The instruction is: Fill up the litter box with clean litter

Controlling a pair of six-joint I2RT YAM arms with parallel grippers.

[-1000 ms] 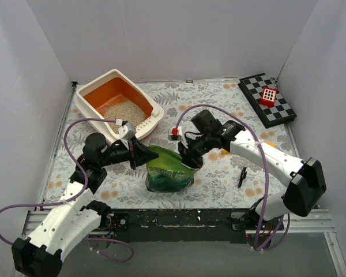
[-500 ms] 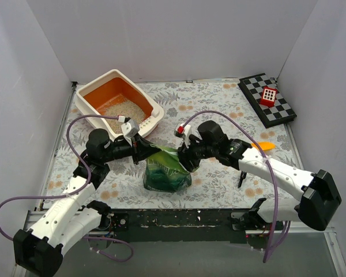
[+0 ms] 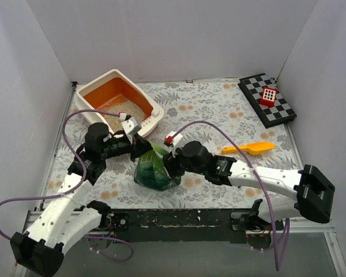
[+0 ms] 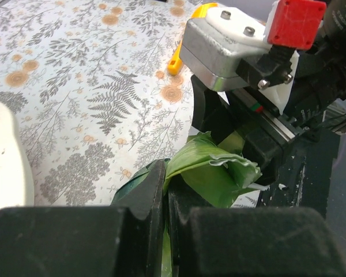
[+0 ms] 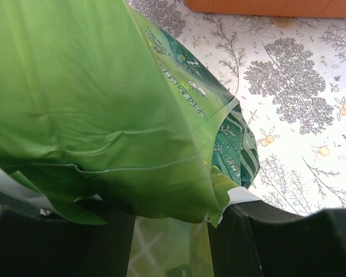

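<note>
The left claw (image 3: 145, 151) pinches the top, and the right claw (image 3: 170, 163) is part open at the side, of the soft, slippery bag (image 3: 153, 176), likely heavy, close to the litter box (image 3: 111, 74).

Lab test cell: white walls (image 3: 179, 34), mounting rail (image 3: 179, 220).

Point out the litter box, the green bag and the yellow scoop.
litter box (image 3: 109, 91), top external view, orange inner wall.
green bag (image 3: 151, 176), top external view, lower body.
yellow scoop (image 3: 248, 148), top external view, handle near bowl.
</note>
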